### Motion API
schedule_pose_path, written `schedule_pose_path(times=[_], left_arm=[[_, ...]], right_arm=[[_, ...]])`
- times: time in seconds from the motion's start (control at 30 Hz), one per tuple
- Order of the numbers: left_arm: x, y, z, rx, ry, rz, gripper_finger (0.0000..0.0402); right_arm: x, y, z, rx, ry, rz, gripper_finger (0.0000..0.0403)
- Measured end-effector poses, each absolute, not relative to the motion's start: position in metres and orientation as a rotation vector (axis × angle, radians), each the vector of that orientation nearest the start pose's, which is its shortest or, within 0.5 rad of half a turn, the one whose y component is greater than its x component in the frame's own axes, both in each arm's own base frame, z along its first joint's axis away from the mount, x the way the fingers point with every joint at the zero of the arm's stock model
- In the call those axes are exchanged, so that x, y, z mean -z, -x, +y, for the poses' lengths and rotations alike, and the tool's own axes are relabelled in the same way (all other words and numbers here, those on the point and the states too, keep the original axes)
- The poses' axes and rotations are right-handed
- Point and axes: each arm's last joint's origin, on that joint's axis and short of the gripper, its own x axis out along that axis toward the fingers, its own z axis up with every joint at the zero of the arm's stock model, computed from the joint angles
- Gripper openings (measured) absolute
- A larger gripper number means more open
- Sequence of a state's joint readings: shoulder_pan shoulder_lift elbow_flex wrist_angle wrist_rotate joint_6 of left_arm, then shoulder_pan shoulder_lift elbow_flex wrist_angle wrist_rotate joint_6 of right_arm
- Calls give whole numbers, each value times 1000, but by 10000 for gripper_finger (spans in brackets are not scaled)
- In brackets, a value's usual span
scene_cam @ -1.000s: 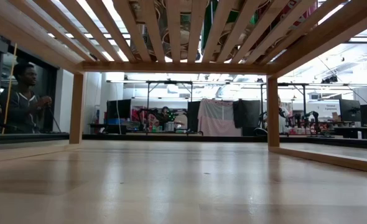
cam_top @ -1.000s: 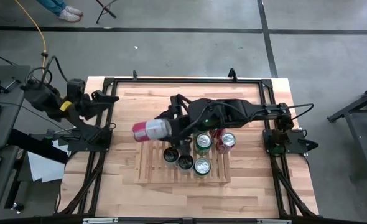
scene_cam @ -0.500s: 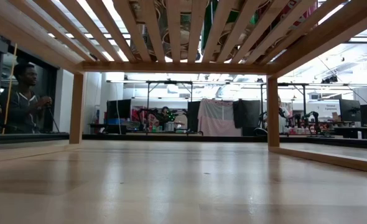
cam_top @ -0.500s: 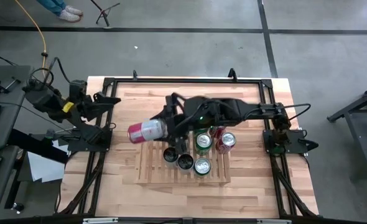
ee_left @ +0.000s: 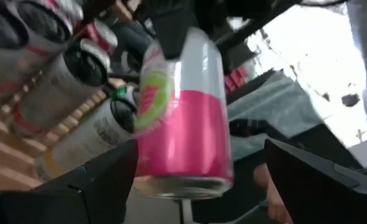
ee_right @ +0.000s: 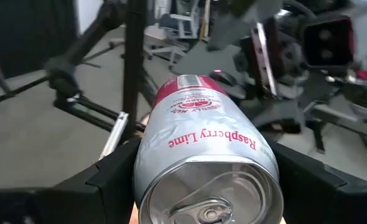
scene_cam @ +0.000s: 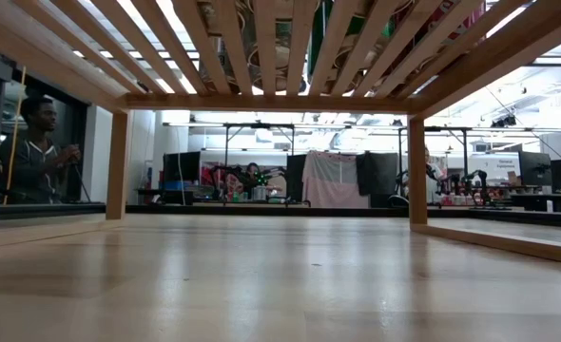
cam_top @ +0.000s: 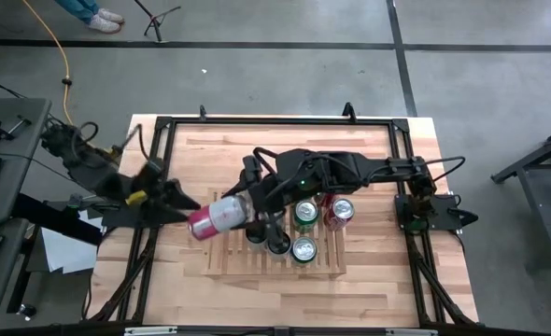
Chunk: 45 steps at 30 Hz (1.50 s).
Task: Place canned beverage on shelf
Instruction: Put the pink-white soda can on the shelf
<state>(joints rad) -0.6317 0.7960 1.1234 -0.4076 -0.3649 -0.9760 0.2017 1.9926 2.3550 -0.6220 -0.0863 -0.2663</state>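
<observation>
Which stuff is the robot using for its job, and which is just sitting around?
For the job:
pink can, in the right gripper
left gripper, open beside it
slatted shelf

Just there:
the cans already standing on the shelf
a person beyond the table

The shelf (cam_top: 227, 257) is crowded on its right and middle: upright cans (cam_top: 303, 248) stand in a tight cluster, with the right arm stretched across above them. The slats on the shelf's left part lie bare — open room there. A pink can (cam_top: 212, 217) held sideways in the right gripper (cam_top: 243, 211) hangs over the shelf's left far corner, and the left gripper (cam_top: 184, 202) waits just beside it, jaws spread. Under the slats — clear tabletop (scene_cam: 280, 285).
</observation>
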Motion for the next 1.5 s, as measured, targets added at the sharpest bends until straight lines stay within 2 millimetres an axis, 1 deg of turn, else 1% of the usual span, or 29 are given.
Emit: schedule_pose_path(times=[0.07, 0.17, 0.27, 0.33, 0.4, 0.5, 0.6, 0.67, 0.8, 0.93, 1.03, 1.1, 1.13, 1.2, 1.3, 1.4, 1.5], left_arm=[[-418, -127, -79, 206, 936, 210, 337], [-417, -131, -79, 205, 930, 218, 337], [-417, -133, -79, 210, 884, 208, 337], [-419, -133, -79, 223, 849, 186, 337], [-424, -131, -77, 253, 808, 139, 337], [-433, -123, -72, 283, 736, 57, 337], [-437, -114, -63, 238, 644, -8, 337], [-438, -109, -58, 192, 560, -42, 337], [-441, -101, -51, 101, 374, -95, 337], [-441, -95, -44, -7, 182, -114, 337], [-440, -91, -39, -91, 73, -100, 337], [-439, -89, -37, -124, 43, -92, 337], [-439, -88, -36, -129, 44, -93, 337], [-440, -86, -34, -128, 87, -104, 337], [-443, -82, -32, -111, 253, -137, 337], [-447, -77, -30, -41, 454, -179, 337], [-450, -76, -30, 15, 663, -210, 337]], right_arm=[[-462, -419, 93, -348, 273, 219, 285], [-464, -418, 99, -375, 270, 198, 285], [-464, -417, 102, -381, 241, 200, 285], [-464, -417, 102, -377, 191, 215, 285], [-464, -418, 101, -354, 98, 226, 285], [-469, -415, 97, -314, -71, 241, 285], [-475, -413, 90, -236, -333, 237, 285], [-478, -413, 83, -227, -505, 252, 285], [-478, -415, 71, -169, -760, 271, 287], [-478, -416, 63, -91, -908, 250, 296], [-479, -417, 60, -33, -954, 223, 298], [-479, -417, 59, -21, -968, 212, 299], [-479, -417, 59, -24, -952, 209, 299], [-479, -417, 60, -62, -787, 215, 300], [-475, -414, 70, -145, -458, 258, 301], [-470, -411, 82, -213, -140, 282, 301], [-465, -410, 93, -216, 236, 275, 301]])
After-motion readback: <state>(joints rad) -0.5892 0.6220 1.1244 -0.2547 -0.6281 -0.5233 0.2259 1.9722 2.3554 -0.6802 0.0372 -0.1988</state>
